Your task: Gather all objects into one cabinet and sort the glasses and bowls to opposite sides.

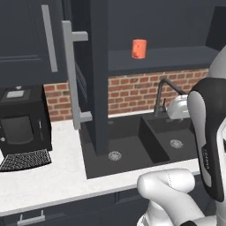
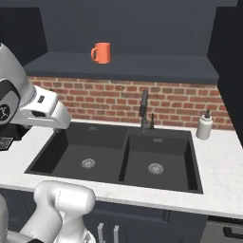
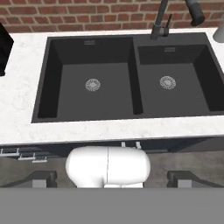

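Note:
One of the glasses, a bright orange handled mug (image 1: 139, 48) (image 2: 101, 52), stands upright on the lower shelf (image 2: 142, 66) of the open wall cabinet above the sink. The bowls are out of view. My gripper (image 3: 113, 179) hangs well below and in front of that shelf, looking down at the double sink. Its two dark fingertips (image 3: 40, 178) stand far apart with nothing between them, so it is open. The white hand (image 2: 50, 111) (image 1: 178, 108) hovers in front of the counter.
A black double sink (image 3: 131, 111) is set in the pale counter (image 2: 218, 156), with a dark faucet (image 2: 144, 108) behind it. The cabinet's open door (image 1: 95, 75) juts out over the sink. A coffee machine (image 1: 22, 126) stands left, a soap dispenser (image 2: 204, 126) right.

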Controlling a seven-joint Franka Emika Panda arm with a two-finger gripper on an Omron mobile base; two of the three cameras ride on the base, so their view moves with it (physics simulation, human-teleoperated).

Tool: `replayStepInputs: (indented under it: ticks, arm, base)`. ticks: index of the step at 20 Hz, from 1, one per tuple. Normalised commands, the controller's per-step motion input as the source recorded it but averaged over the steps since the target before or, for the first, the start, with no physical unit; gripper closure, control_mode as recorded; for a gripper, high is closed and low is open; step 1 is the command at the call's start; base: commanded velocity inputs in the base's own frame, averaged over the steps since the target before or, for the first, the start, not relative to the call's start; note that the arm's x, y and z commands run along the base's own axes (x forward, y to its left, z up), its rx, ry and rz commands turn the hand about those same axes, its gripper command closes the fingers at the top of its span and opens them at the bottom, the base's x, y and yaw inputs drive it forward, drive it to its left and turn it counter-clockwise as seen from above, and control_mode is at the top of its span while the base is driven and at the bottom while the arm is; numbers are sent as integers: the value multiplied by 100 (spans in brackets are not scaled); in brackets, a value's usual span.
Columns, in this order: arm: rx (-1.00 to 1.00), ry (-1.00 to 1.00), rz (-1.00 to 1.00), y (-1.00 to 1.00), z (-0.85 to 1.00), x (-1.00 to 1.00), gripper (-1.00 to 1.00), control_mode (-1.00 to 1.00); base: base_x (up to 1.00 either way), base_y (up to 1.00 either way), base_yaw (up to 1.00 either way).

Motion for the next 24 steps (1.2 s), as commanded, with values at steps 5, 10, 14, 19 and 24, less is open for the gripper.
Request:
replayStepInputs:
  ticks: [5,10,14,19,24]
  arm:
    - [0,0,0,0,0,0,-100,100]
    - [0,0,0,0,0,0,-100,100]
    - [-2,-9,0,3,29,-4,-100,-100]
    - [-2,-21,0,4,46,-12,-100,-100]
    - [0,-17,0,0,23,1,-100,-100]
  base:
    - [27,0,5]
    - [33,0,3]
    - [17,0,0]
    - [0,0,0]
    - [0,0,0]
